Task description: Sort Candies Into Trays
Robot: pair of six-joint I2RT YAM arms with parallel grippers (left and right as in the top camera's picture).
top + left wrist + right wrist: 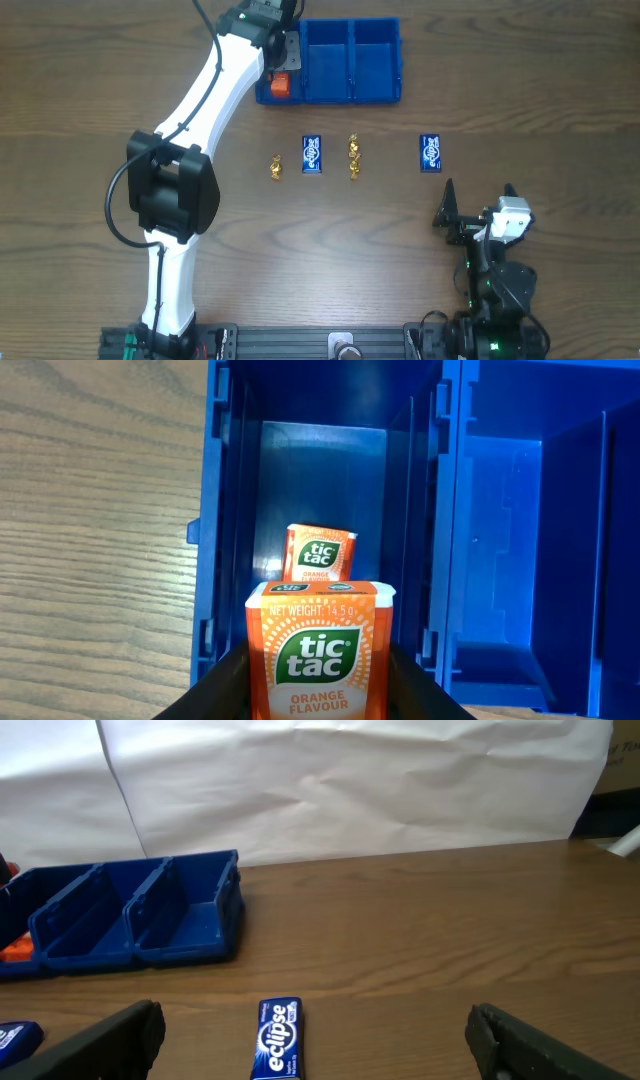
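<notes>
Orange candy box (320,645) in left gripper (318,685)

Glossy plastic tray (375,60), wood-grain table (560,90)

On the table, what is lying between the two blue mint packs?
In the top view, a short column of gold-wrapped candies lies between the left blue mint pack and the right blue mint pack, nearer the left one.

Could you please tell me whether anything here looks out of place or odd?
Nothing stands out. Blue packs and gold candies lie in a row; the left hand holds an orange box over the tray compartment holding its match.
</notes>
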